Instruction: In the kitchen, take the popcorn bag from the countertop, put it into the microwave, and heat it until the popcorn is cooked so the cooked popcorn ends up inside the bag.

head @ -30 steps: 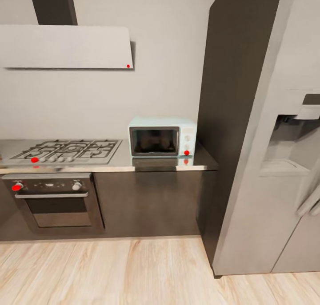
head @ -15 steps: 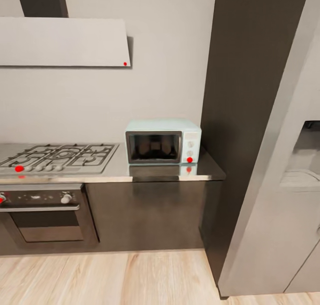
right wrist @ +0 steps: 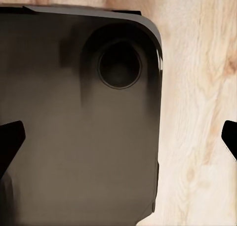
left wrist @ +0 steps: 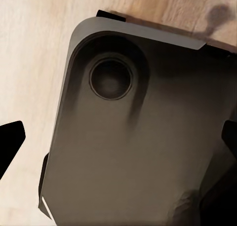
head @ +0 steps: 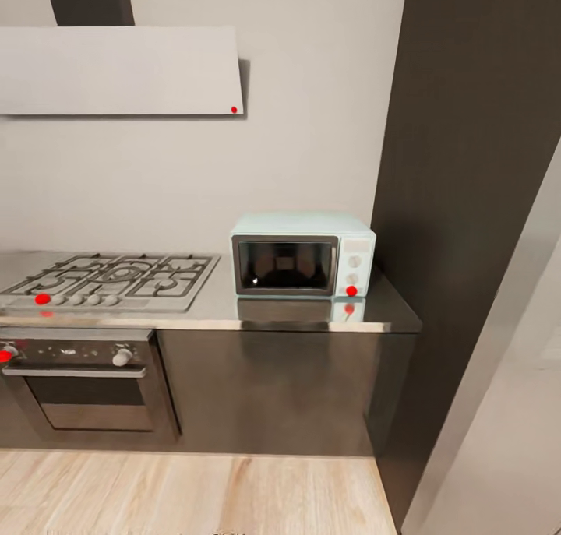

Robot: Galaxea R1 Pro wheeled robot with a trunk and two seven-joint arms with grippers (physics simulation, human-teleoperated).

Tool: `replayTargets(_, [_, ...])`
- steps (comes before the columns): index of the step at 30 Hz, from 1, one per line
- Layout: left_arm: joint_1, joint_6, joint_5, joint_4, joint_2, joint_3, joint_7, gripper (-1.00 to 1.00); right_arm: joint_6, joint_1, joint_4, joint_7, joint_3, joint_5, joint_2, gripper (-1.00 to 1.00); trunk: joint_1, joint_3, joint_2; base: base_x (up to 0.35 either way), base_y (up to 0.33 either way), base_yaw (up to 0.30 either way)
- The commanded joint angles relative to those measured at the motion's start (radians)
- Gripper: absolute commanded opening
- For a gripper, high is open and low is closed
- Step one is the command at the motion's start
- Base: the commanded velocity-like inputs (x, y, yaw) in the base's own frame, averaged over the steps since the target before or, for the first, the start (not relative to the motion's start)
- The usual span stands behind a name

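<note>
Nearest you, each wrist camera looked down on the robot's dark base [left wrist: 133, 152] over the pale wood floor [left wrist: 29, 53]. Your left claw [left wrist: 118, 142] had its two black fingertips [left wrist: 10, 142] at opposite edges of its picture, spread wide with nothing between them. Your right claw [right wrist: 118, 139] was the same, its tips [right wrist: 10, 142] far apart and holding nothing.

From the head camera, the wood floor [head: 195, 492] ran up to the dark cabinets [head: 265, 387]. To their left sat the built-in oven [head: 82, 383] with a white knob and a red dot on its panel.

Above these lay the glossy grey bench [head: 226, 311], which mirrored what stood on it. The gas hob [head: 117, 278] occupied its left part, with a red dot at its front edge. The microwave [head: 302, 255] stood on the bench's right part, against the wall, its dark glass door shut and a red dot under its two knobs. Just beside it rose a tall dark panel [head: 467, 208], and a pale grey surface [head: 514, 410] cut the lower right corner.

Farthest back, the grey wall [head: 304, 130] carried the extractor hood [head: 117, 72] above the hob, a red dot at its lower right corner.
</note>
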State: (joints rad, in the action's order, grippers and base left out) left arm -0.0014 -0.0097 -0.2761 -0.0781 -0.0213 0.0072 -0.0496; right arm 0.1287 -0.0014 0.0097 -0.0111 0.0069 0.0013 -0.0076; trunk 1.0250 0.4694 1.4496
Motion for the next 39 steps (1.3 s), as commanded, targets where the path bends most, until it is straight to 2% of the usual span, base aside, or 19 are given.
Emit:
replayTargets(1, [0.000,-0.001,-0.006,0.000,0.000,0.000,-0.004,1.00,0.005,0.000,0.001,-0.001,0.001,0.000,0.000,1.00,0.000,0.001,0.000,0.002,0.000,0.139])
replayTargets(16, [0.000,-0.001,-0.006,-0.001,0.004,0.001,-0.004,1.00,0.002,0.000,0.001,-0.001,0.001,-0.002,-0.002,1.00,0.000,0.001,0.000,0.008,0.000,0.013])
replayTargets(31, [0.000,-0.003,-0.006,-0.002,0.003,0.004,-0.004,1.00,0.003,0.000,0.001,-0.001,-0.001,0.000,-0.002,1.00,0.000,0.001,0.000,0.283,0.000,0.000])
replayTargets(39, [0.000,-0.002,-0.006,-0.002,0.003,0.002,-0.004,1.00,-0.001,0.000,0.001,-0.001,0.001,-0.001,-0.002,1.00,0.000,0.001,0.000,0.017,0.000,0.000])
